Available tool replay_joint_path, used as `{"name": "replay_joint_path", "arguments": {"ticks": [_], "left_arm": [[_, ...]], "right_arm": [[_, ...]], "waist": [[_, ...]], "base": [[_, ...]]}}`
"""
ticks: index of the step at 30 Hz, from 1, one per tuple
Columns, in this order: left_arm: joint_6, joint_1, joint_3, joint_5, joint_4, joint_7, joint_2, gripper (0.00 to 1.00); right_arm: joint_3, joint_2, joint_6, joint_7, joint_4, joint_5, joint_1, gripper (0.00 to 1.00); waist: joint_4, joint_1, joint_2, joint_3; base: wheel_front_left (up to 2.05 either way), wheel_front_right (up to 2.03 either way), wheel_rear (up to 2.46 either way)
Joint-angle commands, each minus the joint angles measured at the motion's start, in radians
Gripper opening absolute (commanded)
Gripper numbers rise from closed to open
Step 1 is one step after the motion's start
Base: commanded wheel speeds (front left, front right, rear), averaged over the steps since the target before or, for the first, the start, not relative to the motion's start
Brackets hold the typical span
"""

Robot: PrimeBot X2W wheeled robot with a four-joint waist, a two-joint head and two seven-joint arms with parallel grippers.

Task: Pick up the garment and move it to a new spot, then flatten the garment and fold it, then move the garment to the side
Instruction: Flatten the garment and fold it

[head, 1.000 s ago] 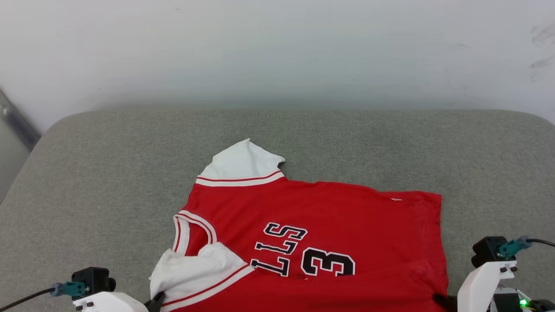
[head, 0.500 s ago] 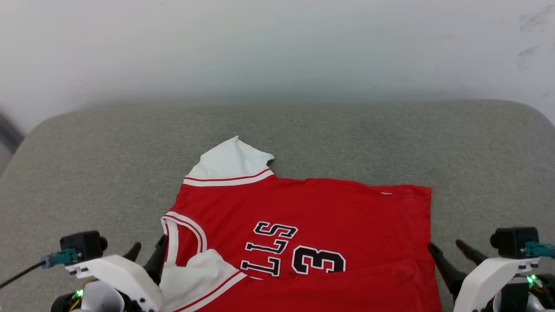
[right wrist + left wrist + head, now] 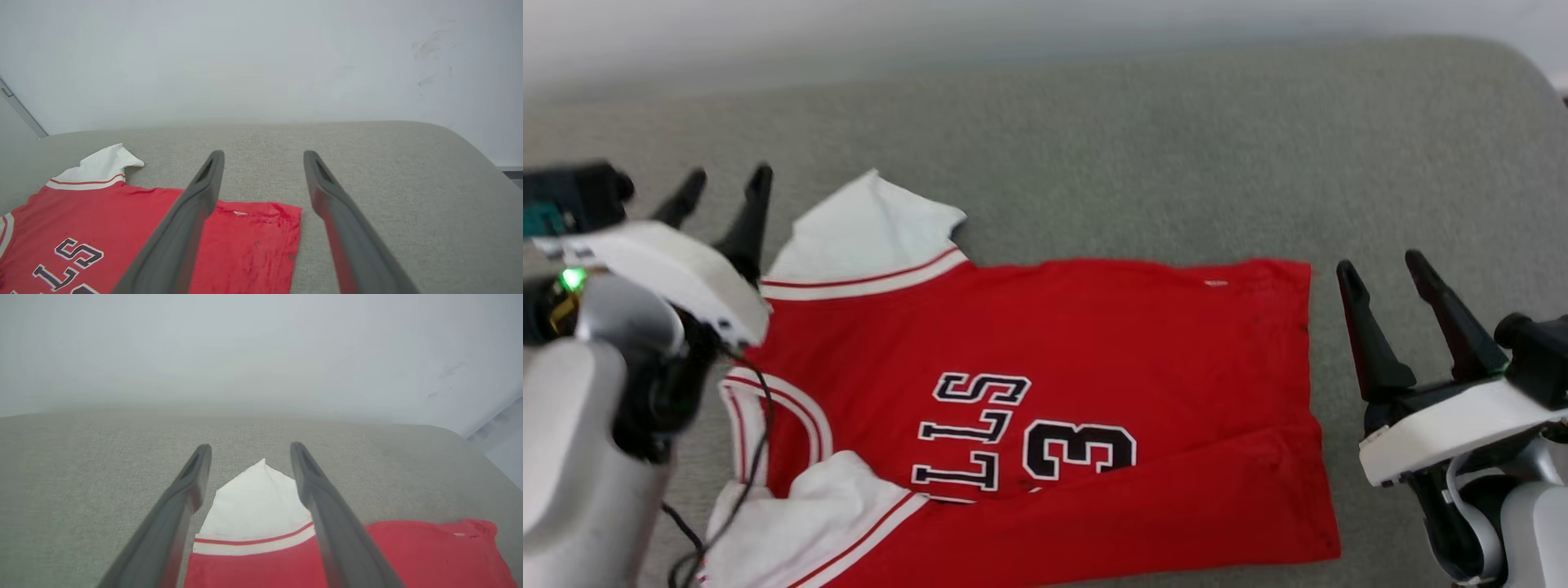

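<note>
The garment (image 3: 1045, 343), a red jersey with white sleeves and black lettering, lies on the grey cushion with its near long edge folded up over the front, collar at the left. My left gripper (image 3: 725, 181) hovers open beside the far white sleeve (image 3: 870, 233), nothing between its fingers. In the left wrist view that sleeve (image 3: 255, 506) shows between the two open fingers of my left gripper (image 3: 247, 449). My right gripper (image 3: 1380, 268) stands open just right of the hem. In the right wrist view my right gripper (image 3: 263, 155) spreads above the garment's hem corner (image 3: 261, 232).
The grey cushion (image 3: 1135, 147) stretches bare beyond the garment up to a white wall (image 3: 261, 57). Its rounded right edge (image 3: 482, 163) drops off near a dark strip at the wall's foot. A black cable (image 3: 743, 457) hangs from my left arm over the collar.
Both grippers opened and let go of the garment's near edge, then rose and moved forward to its far corners. The head camera tilted down, so the whole scene shifted.
</note>
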Motion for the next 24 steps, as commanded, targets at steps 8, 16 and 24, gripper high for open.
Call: {"name": "replay_joint_path", "arguments": {"ticks": [8, 16, 24], "left_arm": [[-0.098, -0.269, -0.044, -0.048, 0.143, 0.253, 0.080, 1.00], [-0.122, -0.420, -0.113, -0.091, 0.275, 0.582, 0.149, 1.00], [-0.077, -0.405, -0.152, -0.130, 0.407, 0.794, 0.173, 0.82]], "right_arm": [[0.008, 0.035, -0.001, -0.050, -0.010, -0.018, -0.060, 1.00], [0.023, 0.047, -0.001, -0.081, -0.009, -0.006, -0.080, 1.00], [0.035, 0.056, -0.001, -0.094, 0.009, 0.019, -0.078, 1.00]], "waist": [[-0.129, -0.0001, -0.0001, 0.204], [-0.168, -0.0001, -0.0001, 0.268], [-0.197, -0.0001, -0.0001, 0.312]], "base": [[0.00, 0.00, 0.00], [0.00, 0.00, 0.00], [0.00, 0.00, 0.00]]}}
